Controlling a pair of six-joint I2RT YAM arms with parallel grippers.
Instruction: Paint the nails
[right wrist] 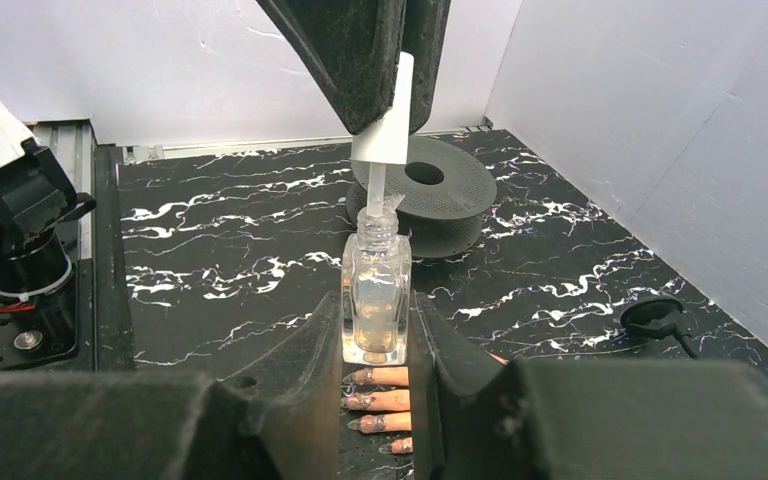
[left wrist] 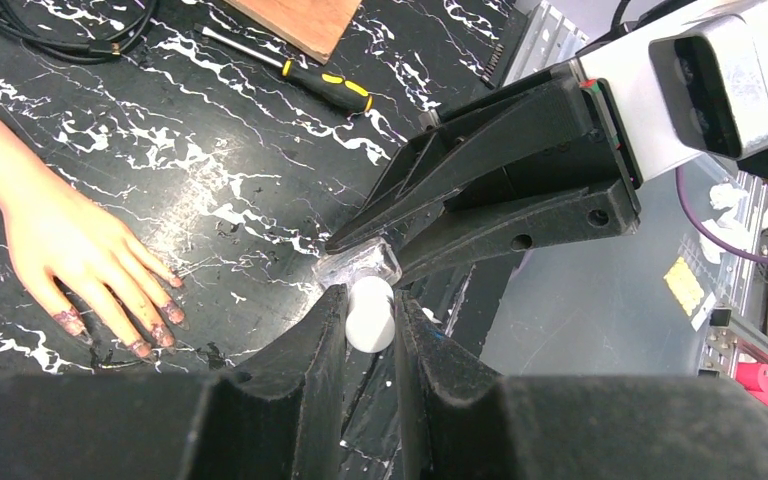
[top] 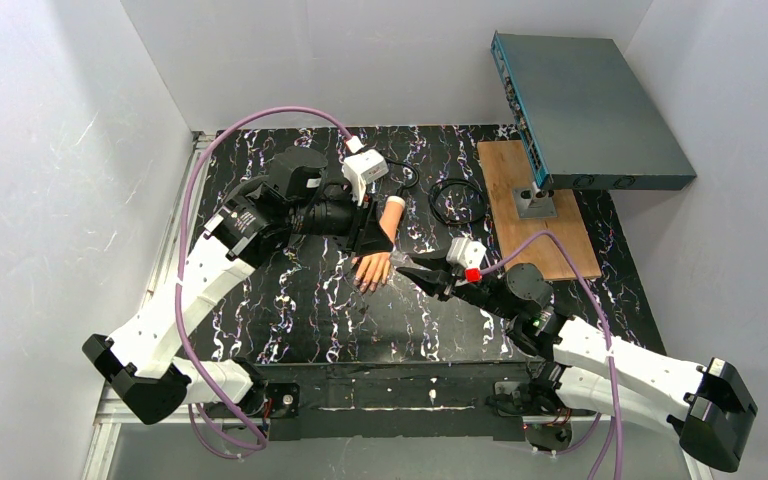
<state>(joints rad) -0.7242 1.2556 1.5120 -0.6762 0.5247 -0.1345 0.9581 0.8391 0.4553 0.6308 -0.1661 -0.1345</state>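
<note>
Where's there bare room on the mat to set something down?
Bare: near strip of the mat, between the fingertips of the mannequin hand and its near edge. Crowded: beside it, where left gripper with the brush cap meets the bottle in right gripper; cable coil and wooden board fill the far right.

You are looking at a worktop (top: 300,320) showing black with white marble veining. The mannequin hand (left wrist: 60,240) is showing flesh-pink, its nails (left wrist: 70,322) dark purplish and smudgy. The left claw (left wrist: 370,300) and right claw (right wrist: 375,320) are both reading matte black, the bottle (right wrist: 375,290) clear, the cap (right wrist: 385,125) white. The screwdriver (left wrist: 325,85) is wearing black and yellow, the board (top: 530,205) is showing tan wood, and the cables (top: 280,109) are showing lilac.
</note>
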